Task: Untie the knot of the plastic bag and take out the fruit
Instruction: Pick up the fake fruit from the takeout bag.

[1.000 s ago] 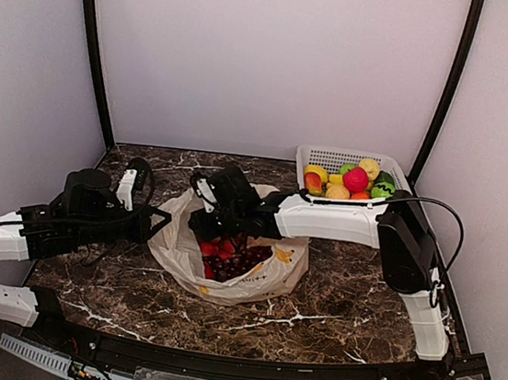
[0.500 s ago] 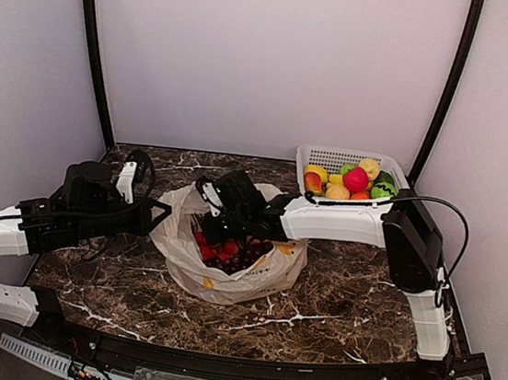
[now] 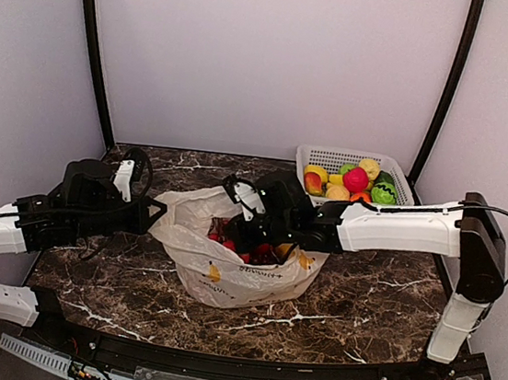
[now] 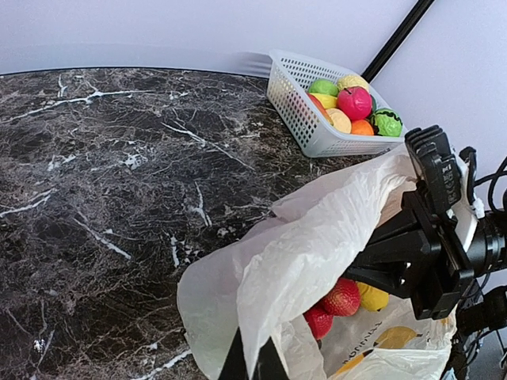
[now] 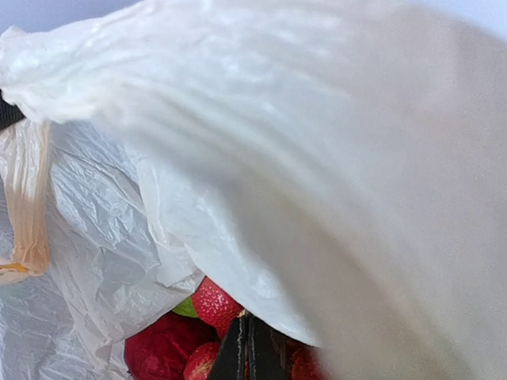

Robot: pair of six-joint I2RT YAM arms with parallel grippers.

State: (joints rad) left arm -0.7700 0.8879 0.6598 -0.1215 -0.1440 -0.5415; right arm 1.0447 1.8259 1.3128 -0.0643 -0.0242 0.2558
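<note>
No legible text anywhere, faint printed line on the plastic bag [image 3: 225, 277], too small to read

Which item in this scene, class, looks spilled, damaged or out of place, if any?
Nothing stands out. The plastic bag is crumpled, its edge pinched by the left fingers. The strawberries sit inside it, and the white basket stands upright with nothing tipped out. No fruit lies loose on the marble table.
</note>
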